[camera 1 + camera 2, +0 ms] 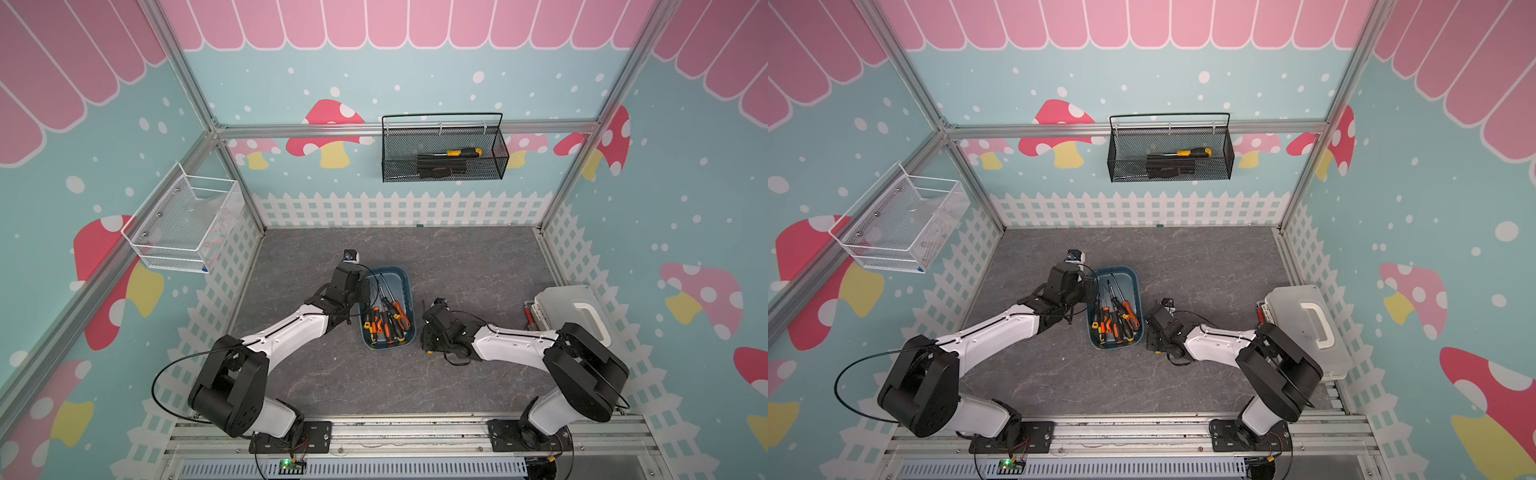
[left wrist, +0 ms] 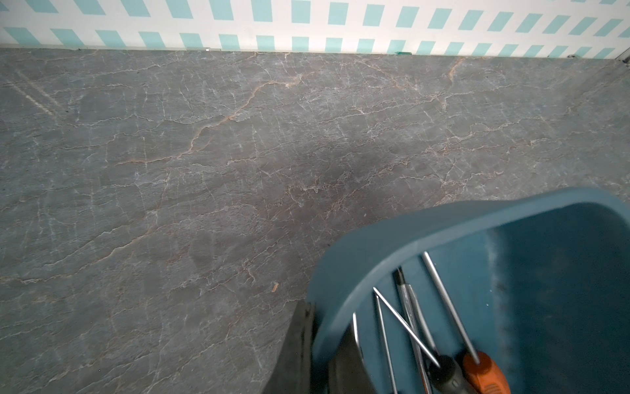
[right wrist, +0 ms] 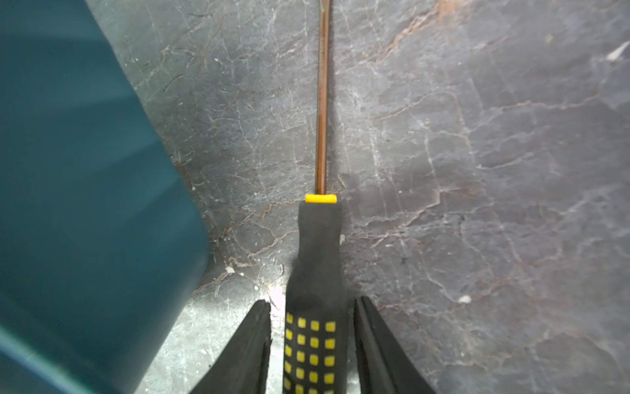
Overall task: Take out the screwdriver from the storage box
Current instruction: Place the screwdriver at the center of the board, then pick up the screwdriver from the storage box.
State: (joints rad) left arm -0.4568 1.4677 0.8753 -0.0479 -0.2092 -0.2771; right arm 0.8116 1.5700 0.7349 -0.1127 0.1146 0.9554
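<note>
The grey worktop [image 1: 457,257] carries the blue storage box [image 1: 409,291], whose wall the left tool [image 2: 324,327] pinches. Just beside the box, the right tool [image 3: 312,303] stands spread around a black-and-yellow screwdriver [image 3: 317,245] lying on the worktop, with gaps on both sides of its handle.

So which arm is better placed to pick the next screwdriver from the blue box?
Right. The right end effector stands open beside the storage box, gripping nothing; the left end effector is shut on its rim.
</note>
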